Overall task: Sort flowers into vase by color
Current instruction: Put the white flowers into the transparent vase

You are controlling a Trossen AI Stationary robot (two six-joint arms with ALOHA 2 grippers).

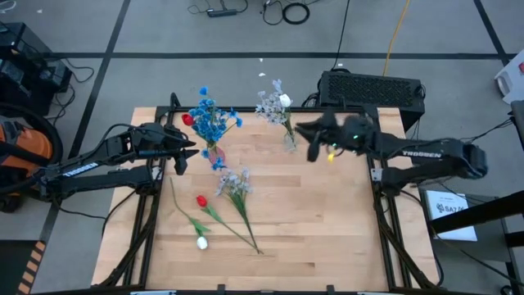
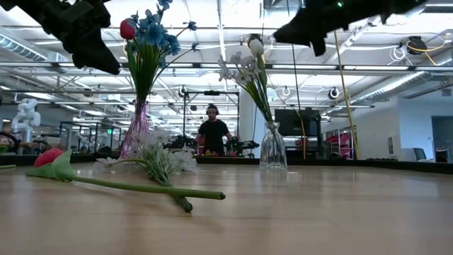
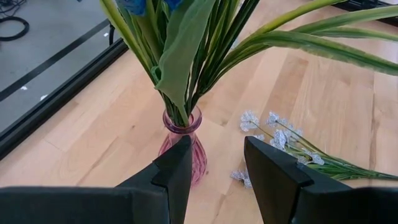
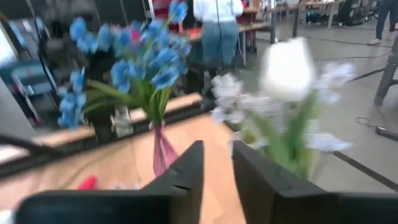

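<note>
— Vases? 
— Pink vase (image 1: 214,153) holds blue flowers (image 1: 211,119) and one red tulip (image 1: 187,120); clear vase (image 1: 290,139) holds lavender sprays (image 1: 268,104) and a white tulip (image 1: 284,101).
— Loose stems? 
— A red tulip bud (image 1: 201,201), a white tulip bud (image 1: 202,242) and a lavender spray (image 1: 234,182) lie on the surface (image 1: 327,229).
— Fingers? 
— Left gripper (image 1: 182,148) beside the pink vase, fingers apart, empty; right gripper (image 1: 307,141) raised near the clear vase, fingers slightly apart, empty.

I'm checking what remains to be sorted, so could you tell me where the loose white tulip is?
In the high view the white tulip lies flat on the table's front left part, just in front of the loose red tulip, left of the lavender-white spray.
</note>
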